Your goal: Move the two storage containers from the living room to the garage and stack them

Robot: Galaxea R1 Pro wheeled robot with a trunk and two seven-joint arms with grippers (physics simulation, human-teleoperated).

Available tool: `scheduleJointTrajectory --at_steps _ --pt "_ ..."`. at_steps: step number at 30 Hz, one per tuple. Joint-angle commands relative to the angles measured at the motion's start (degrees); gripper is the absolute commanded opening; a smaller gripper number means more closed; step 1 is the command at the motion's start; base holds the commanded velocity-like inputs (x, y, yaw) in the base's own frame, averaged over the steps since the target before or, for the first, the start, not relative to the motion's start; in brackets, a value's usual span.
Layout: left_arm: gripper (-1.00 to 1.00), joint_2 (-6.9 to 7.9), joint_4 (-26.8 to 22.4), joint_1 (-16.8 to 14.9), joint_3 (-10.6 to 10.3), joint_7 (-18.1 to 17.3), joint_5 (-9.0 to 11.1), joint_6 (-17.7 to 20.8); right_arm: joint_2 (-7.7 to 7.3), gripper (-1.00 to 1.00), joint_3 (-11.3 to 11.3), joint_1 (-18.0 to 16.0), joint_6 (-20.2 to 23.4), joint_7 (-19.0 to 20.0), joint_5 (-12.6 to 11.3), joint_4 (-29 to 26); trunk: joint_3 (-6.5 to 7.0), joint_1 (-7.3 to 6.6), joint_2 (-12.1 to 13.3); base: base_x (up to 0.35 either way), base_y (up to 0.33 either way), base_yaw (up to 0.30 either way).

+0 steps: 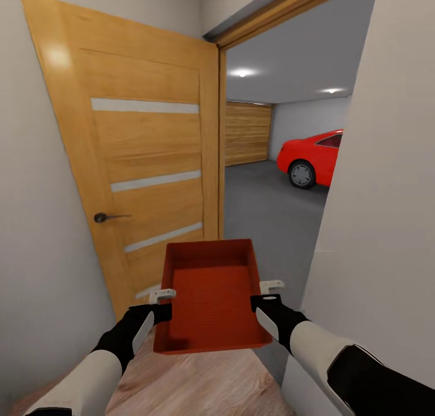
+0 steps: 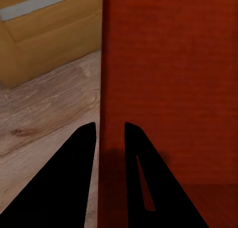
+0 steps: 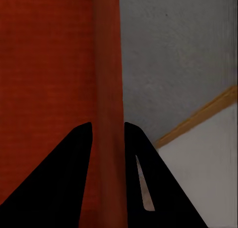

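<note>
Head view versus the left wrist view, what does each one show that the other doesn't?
Head view alone: the red car in the garage, the right gripper on the container's right wall, and the door handle. Left wrist view alone: the left gripper up close, its fingers straddling the left wall. Both: the storage container, the wooden door and the wood-plank floor.

Storage container: orange-red, matt, fine woven-looking texture on floor and walls
Door: warm wood grain, satin sheen, pale inset strips; dark metal handle
Garage floor: grey, matt, mottled
Car: glossy red
</note>
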Motion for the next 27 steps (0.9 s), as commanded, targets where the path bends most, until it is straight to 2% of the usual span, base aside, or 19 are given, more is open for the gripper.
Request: scheduleJointTrajectory --at_steps 1,5,15,27 --pt "-1.0 -0.05 -0.08 0.01 0.32 2.89 -1.08 0.43 0.19 -1.0 1.2 -0.01 0.31 -0.32 -0.7 -0.34 -0.03 0.02 -0.05 0.021 0.018 -0.286" --pt "-1.0 -0.01 -0.07 0.01 0.32 2.89 -1.08 0.43 0.19 -1.0 1.2 -0.01 0.31 -0.32 -0.7 -0.34 -0.03 0.02 -0.05 0.14 0.132 -0.2" --pt "-1.0 0.01 -0.1 0.01 0.32 2.89 -1.08 0.43 0.19 -1.0 1.2 -0.01 0.31 -0.32 -0.7 -0.34 -0.03 0.02 -0.05 0.192 0.185 -0.042" --pt "-1.0 0.02 -0.17 0.01 0.32 2.89 -1.08 0.4 0.19 -1.0 1.2 -0.01 0.31 -0.32 -0.61 -0.34 -0.03 0.02 -0.05 0.006 0.006 -0.272"
